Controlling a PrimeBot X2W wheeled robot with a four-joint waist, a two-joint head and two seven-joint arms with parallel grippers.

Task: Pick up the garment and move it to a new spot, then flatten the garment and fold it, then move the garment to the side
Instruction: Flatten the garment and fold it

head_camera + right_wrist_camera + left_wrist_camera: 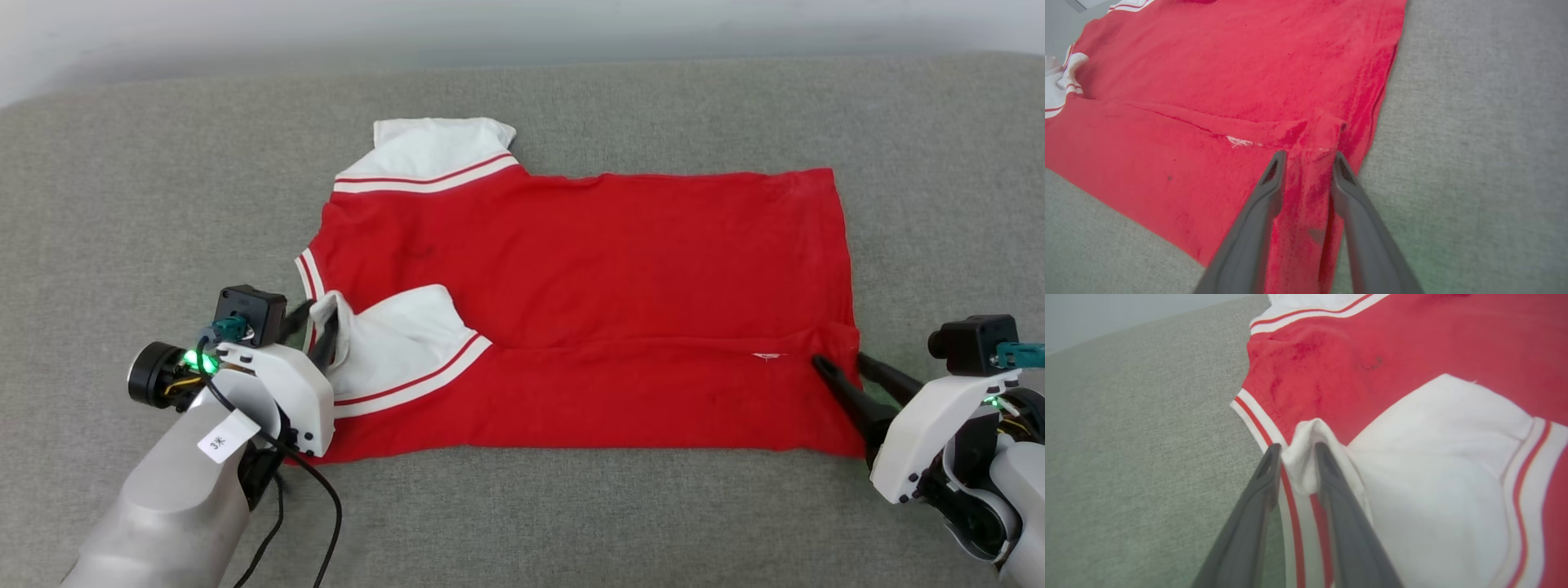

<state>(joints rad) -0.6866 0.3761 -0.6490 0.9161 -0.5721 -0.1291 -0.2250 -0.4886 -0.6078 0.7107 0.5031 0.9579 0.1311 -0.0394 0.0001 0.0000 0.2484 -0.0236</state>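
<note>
The garment [588, 269], a red T-shirt with white sleeves, lies spread sideways on grey fabric, collar toward the left. Its near long edge is folded up over the body, and the near white sleeve [400, 335] lies on top of the red. My left gripper [320, 322] stands at the collar end, its fingers parted around a raised pinch of white sleeve cloth [1306, 453]. My right gripper [839, 359] is at the hem corner, fingers parted either side of a red ridge of cloth [1314, 163]. The far sleeve [437, 147] sticks out at the back.
The grey upholstered surface [571, 506] stretches wide on all sides of the shirt. A pale wall [245, 33] runs along the back edge. A black cable [318, 498] hangs from my left wrist over the near surface.
</note>
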